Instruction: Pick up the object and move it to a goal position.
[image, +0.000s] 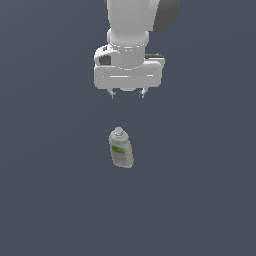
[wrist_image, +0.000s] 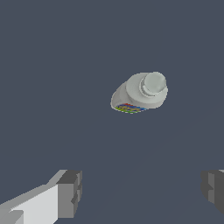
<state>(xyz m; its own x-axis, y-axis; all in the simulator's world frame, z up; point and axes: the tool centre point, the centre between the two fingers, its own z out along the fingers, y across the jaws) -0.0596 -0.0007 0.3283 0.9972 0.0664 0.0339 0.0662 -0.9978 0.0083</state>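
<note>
The object, a small pale grey-beige bottle (image: 120, 148) with a green label patch and a round grey cap, stands upright on the dark grey floor in the middle of the exterior view. My gripper (image: 127, 94) hangs above and behind it, open and empty, fingertips well clear of the cap. In the wrist view the bottle (wrist_image: 140, 93) is seen from above, cap up, ahead of the gripper (wrist_image: 142, 190). My two grey fingers (wrist_image: 70, 192) stand wide apart, with nothing between them.
A plain dark grey floor (image: 200, 200) fills both views. No other objects, walls or edges show.
</note>
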